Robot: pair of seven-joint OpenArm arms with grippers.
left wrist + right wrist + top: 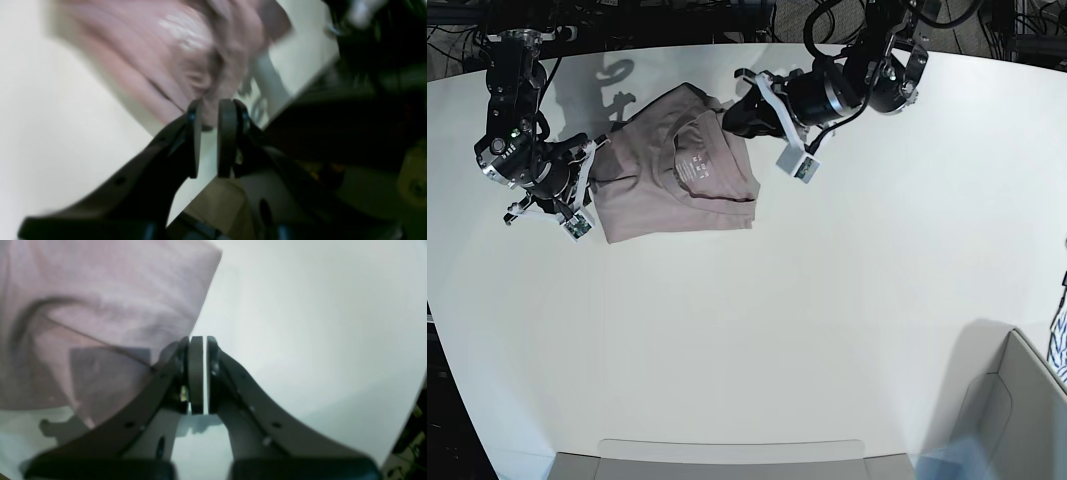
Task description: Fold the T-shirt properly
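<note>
left pincer (210, 110): jaws narrowly parted, nothing between the tips, the pink T-shirt (677, 180) lying beyond them, wrist view blurred
right pincer (199, 340): clenched, pads together, nothing between them, just beside the shirt's edge
T-shirt: partly folded, rumpled, lying on the white bench (827, 320) at its far side between both arms
bench corner: grey box (1017, 420), well apart
</note>
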